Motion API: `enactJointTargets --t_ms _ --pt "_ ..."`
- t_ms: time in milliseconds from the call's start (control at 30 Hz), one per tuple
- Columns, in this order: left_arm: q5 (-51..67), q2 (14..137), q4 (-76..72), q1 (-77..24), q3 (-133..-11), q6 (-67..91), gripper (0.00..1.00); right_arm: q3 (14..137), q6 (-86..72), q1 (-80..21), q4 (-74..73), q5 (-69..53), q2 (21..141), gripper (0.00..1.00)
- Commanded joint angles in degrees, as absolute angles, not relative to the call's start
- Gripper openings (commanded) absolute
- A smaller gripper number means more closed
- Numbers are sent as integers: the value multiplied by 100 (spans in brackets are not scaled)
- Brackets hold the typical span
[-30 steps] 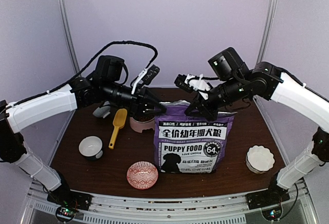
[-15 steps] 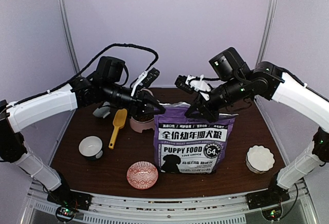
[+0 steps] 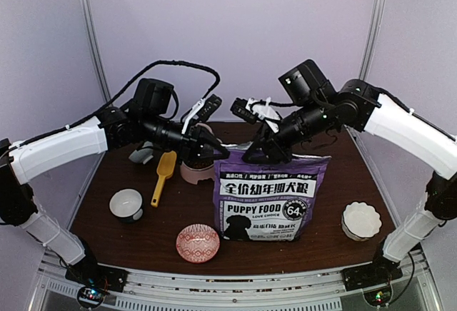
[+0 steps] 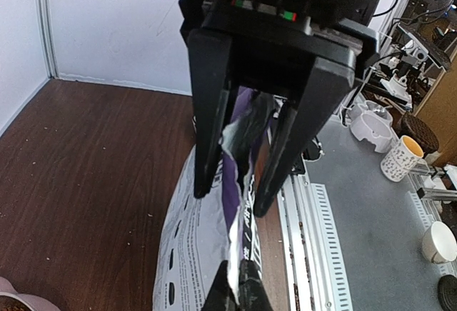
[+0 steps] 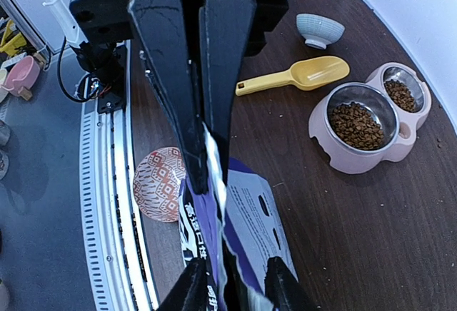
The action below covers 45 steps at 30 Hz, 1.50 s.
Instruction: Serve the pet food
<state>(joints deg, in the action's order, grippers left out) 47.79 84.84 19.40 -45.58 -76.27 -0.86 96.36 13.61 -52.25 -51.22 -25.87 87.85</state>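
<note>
Presently — item: purple bag (image 3: 268,200), upright near mid-table, printed face toward the arm bases, top edge crumpled. Left gripper (image 5: 207,174): clamped flat on that top edge, fingers pressed together on the material. Right gripper (image 4: 235,195): jaws part-way apart, straddling the same edge from the opposite side, not visibly gripping. Pet food (image 5: 355,124): brown kibble lying in both cups of the pink double feeder (image 5: 335,155), left of the bag and toward the back; remainder presumably inside the bag, unseen. Nearby: yellow scoop (image 5: 296,75) beside the feeder, red patterned dish (image 5: 158,182) in front of the bag. Step judged in hand — pressing the bag mouth shut. Best done by closing the right jaws on both panels together, clear of the left pinch, then pinching step by step along the edge, bag kept upright against tipping or spilling.
</note>
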Motion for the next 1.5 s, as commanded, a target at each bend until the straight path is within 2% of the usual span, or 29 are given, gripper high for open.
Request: enactJointTargets --t_ms 0,100,233,400,533,667,1067,1167,1267,1467 --pt "5018 8401 1542 -4562 -7603 -85 0 10003 1412 -5245 -5091 -2997 9075 31" --pt "5012 8402 1529 -4562 -7602 -66 0 10105 1448 -5257 -5112 -3124 9170 25" --pt "4985 8384 1521 -4562 -7585 -75 0 10084 1450 -5256 -5057 -3150 9149 0" --pt "4955 8372 1435 -4562 -7568 -42 0 10022 1459 -5257 -5021 -3186 9088 0" --pt "4876 8391 1180 -4608 -7510 109 15 9949 1427 -5256 -4924 -3268 9031 0" --pt "4876 8466 1028 -4675 -7490 217 21 9893 1410 -5256 -4852 -3302 9005 0" --pt "4737 8600 1112 -4759 -7444 132 20 9820 1385 -5260 -4780 -3330 8950 0" --pt "4684 8621 1151 -4785 -7451 82 14 9802 1381 -5259 -4764 -3349 8925 0" --pt "4708 8627 1100 -4793 -7440 115 1 9772 1381 -5258 -4764 -3355 8921 0" --pt "4814 8627 862 -4790 -7357 277 0 9711 1376 -5258 -4768 -3312 8874 0"
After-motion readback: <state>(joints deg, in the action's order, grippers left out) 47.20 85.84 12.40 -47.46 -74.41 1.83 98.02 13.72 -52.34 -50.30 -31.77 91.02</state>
